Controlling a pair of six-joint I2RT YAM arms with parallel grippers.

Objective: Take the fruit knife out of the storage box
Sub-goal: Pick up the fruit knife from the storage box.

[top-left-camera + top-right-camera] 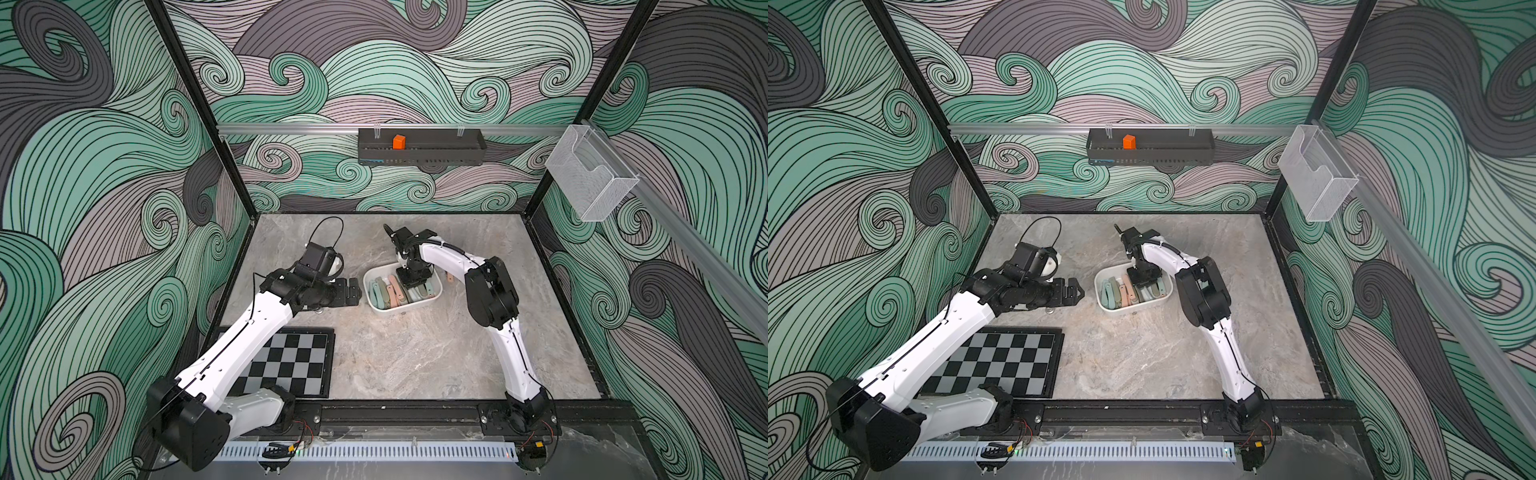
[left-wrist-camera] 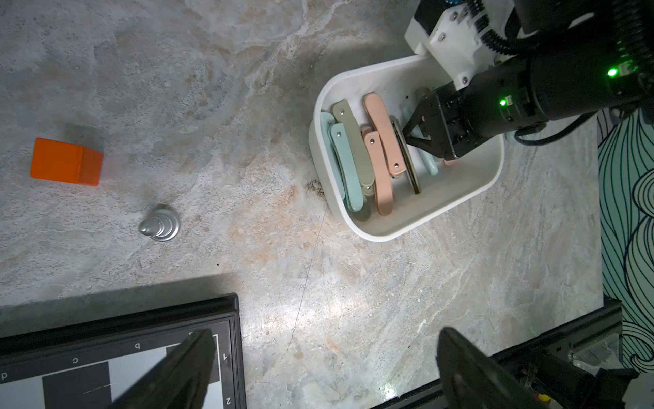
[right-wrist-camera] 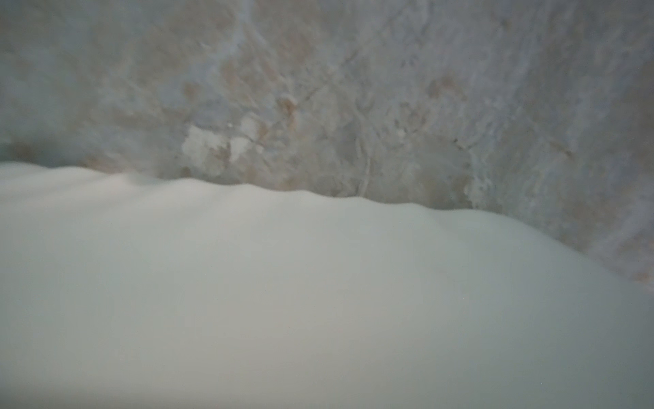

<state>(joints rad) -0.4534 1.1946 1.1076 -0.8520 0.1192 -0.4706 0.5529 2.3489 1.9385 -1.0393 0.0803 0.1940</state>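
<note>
**Gripper state.** The right gripper (image 2: 407, 135) is standing down inside the storage box (image 2: 389, 230). Its jaws are set narrow, with the tips sitting nearly together against the upper edge of one fruit knife (image 2: 410, 170). Whether a firm hold is made cannot be told. The left gripper (image 1: 353, 291) is hanging spread wide and carrying nothing, just beside the box on the side facing the left edge.

**Progress.** The box is sitting near the middle of the surface (image 1: 415, 361), somewhat toward the far edge. The knife is lying wholly within its walls, so it is not out yet. In my judgement the work is at the grasp stage, with the lift and the carry clear of the rim left to do.

**Materials and shapes.**
- **Box:** It is showing as white, smooth moulded plastic with rounded corners and low walls.
- **Targeted knife:** It is a thin olive piece resting on its edge.
- **Other knives (image 2: 380, 141):** These are folded and slim with rounded ends, in matte mint, olive and pink. Each is carrying a small metal rivet, and they are lying packed and overlapping.
- **Surface:** It is showing a grey marble pattern with a faint sheen.
</note>
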